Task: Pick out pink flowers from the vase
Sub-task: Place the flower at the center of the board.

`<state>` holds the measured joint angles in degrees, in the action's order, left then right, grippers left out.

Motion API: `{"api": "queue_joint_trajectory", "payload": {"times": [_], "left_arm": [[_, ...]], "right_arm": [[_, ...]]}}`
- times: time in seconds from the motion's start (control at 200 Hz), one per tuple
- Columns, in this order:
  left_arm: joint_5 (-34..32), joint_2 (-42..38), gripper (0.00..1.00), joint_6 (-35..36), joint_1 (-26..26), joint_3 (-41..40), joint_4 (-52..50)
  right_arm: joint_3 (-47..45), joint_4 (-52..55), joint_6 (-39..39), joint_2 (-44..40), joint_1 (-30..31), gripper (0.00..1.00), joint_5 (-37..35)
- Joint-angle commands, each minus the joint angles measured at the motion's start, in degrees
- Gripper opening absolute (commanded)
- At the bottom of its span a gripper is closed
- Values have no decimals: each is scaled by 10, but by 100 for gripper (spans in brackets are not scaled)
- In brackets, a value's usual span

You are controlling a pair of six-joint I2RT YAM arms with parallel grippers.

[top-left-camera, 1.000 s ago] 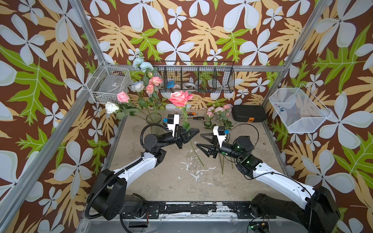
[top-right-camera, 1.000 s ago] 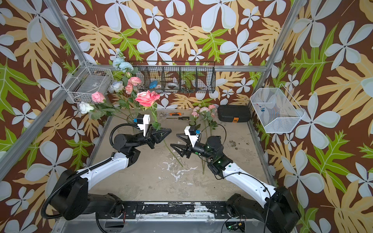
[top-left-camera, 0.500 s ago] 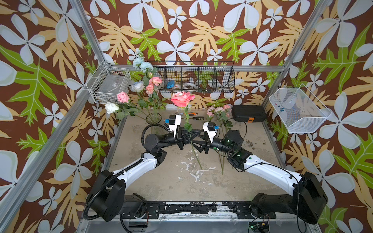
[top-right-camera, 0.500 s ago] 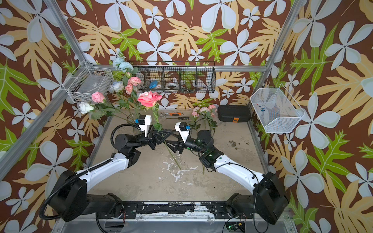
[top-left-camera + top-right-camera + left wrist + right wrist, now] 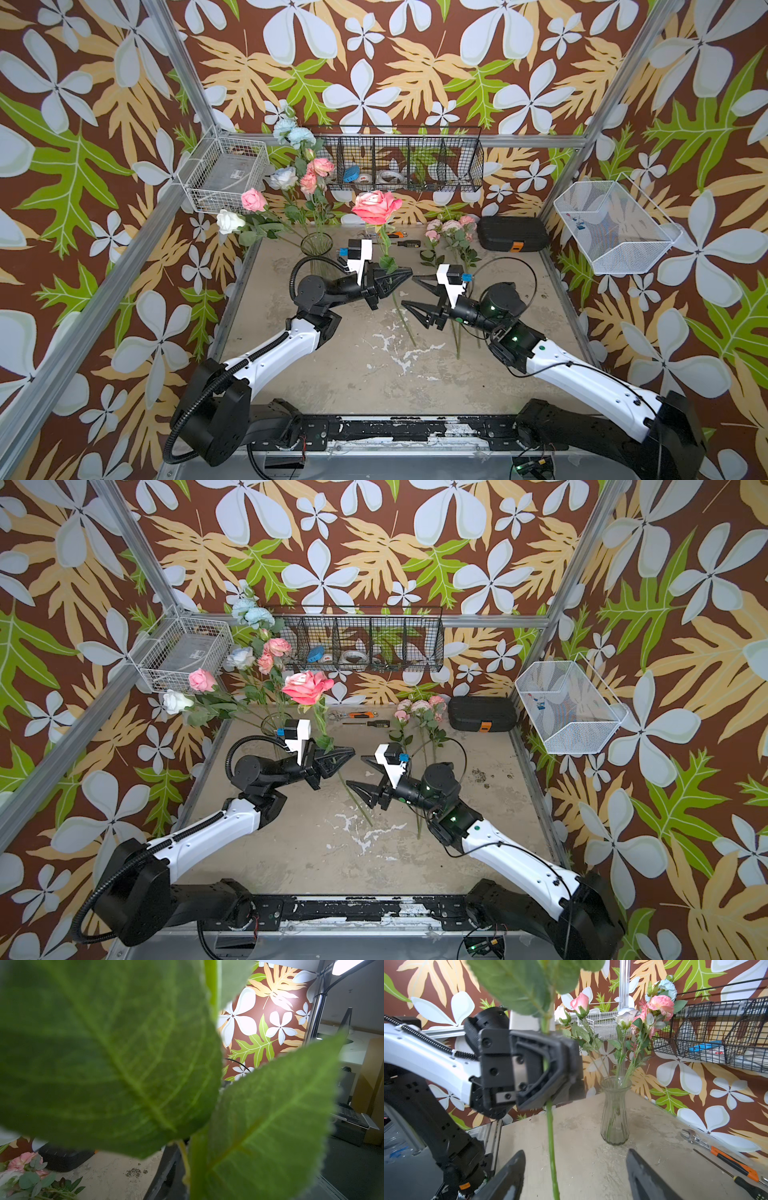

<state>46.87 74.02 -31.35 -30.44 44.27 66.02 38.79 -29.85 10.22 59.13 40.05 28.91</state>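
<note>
My left gripper (image 5: pixel 398 279) (image 5: pixel 341 757) is shut on the green stem (image 5: pixel 551 1136) of a big coral-pink flower (image 5: pixel 376 206) (image 5: pixel 307 686), holding it upright over the table. Its leaves (image 5: pixel 104 1053) fill the left wrist view. My right gripper (image 5: pixel 409 291) (image 5: pixel 355 771) (image 5: pixel 577 1178) is open, just right of the left one, and the stem's lower part hangs between its fingertips without touching them. The ribbed glass vase (image 5: pixel 316 245) (image 5: pixel 615 1113) stands at the back left with pink flowers (image 5: pixel 253 199), white and pale blue ones in it. More pink flowers (image 5: pixel 451 226) lie at the back right.
A black wire basket (image 5: pixel 407 162) hangs on the back wall. White wire baskets hang at the left (image 5: pixel 226 174) and the right (image 5: pixel 611 224). At the table's back lie a black case (image 5: pixel 511 239), a wrench (image 5: pixel 691 1136) and a screwdriver (image 5: pixel 409 244).
My right gripper reached in toward the held stem, then drew back a little, and its jaws now stand wider. The left gripper has kept the flower in about the same place.
</note>
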Motion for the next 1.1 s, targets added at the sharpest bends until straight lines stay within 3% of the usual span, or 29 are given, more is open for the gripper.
{"api": "queue_joint_trajectory", "payload": {"times": [0.0, 0.275, 0.42, 0.495, 0.816, 0.981, 1.091], "left_arm": [[-6, -3, 0, 15, 1, -2, -2], [-1, 0, 0, 2, 1, -7, 20], [-8, -4, 0, 15, 0, -8, 4], [-8, -3, 0, 16, 1, -8, 3], [-11, -4, 0, 15, 1, -9, 11], [-18, -7, 0, 15, 1, -14, 19], [-24, -8, 17, 19, 1, -16, 24]], "right_arm": [[-25, -16, 6, -26, 0, 89, 10], [50, -60, 30, 98, 8, 87, 47], [94, -41, 0, 142, 45, 77, 25], [104, -51, 0, 159, 53, 69, 19], [106, -62, -4, 167, 53, 11, -13], [108, -50, -5, 162, 54, 2, -26], [105, -48, -5, 161, 54, 0, -35]]}}
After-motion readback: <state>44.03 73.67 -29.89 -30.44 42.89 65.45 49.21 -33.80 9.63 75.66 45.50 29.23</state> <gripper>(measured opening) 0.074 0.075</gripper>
